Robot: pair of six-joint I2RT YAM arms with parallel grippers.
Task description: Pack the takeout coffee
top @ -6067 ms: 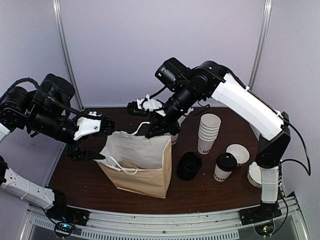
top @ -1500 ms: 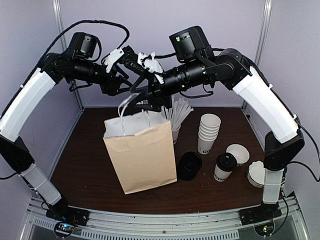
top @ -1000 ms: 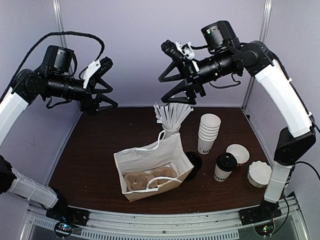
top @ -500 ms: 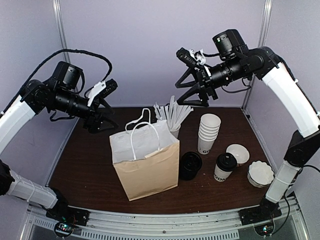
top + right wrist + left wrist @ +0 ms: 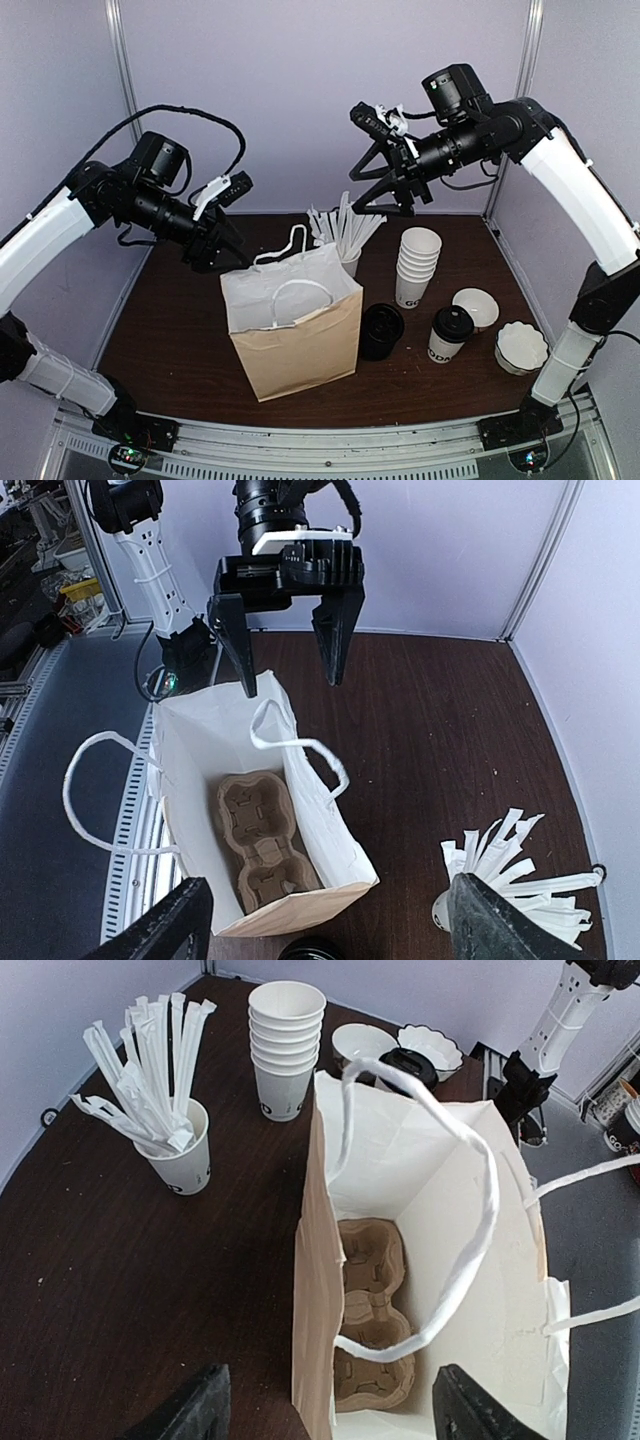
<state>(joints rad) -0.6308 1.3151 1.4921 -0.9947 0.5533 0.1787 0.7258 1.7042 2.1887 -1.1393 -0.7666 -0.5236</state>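
Nearest the arms' bases, a paper bag [image 5: 300,345] stands upright and open on the dark table [image 5: 170,340], brown outside and white inside. A cardboard cup carrier [image 5: 370,1320] lies flat in its bottom. Just right of the bag sits a black round thing [image 5: 380,332], close against the bag's side; whether they touch, and what it is, I cannot tell. Right of that stands the coffee [image 5: 449,335], upright on the table outside the bag, with its black lid on and dark letters on its white side. It is toward the front right of the table, with a shallow white bowl [image 5: 477,305] just behind it and a fluted white bowl [image 5: 522,347] to its right. Farther back is a stack of white cups [image 5: 417,262], and left of that, behind the bag, a single white cup [image 5: 180,1155] full of wrapped white sticks [image 5: 150,1060]. The left gripper [image 5: 232,218] hangs over the bag's back left corner, its jaws spread wide with nothing between them. The right gripper [image 5: 365,160] is higher and farther back, above the sticks and well apart from the coffee; its jaws also stand wide open and hold nothing
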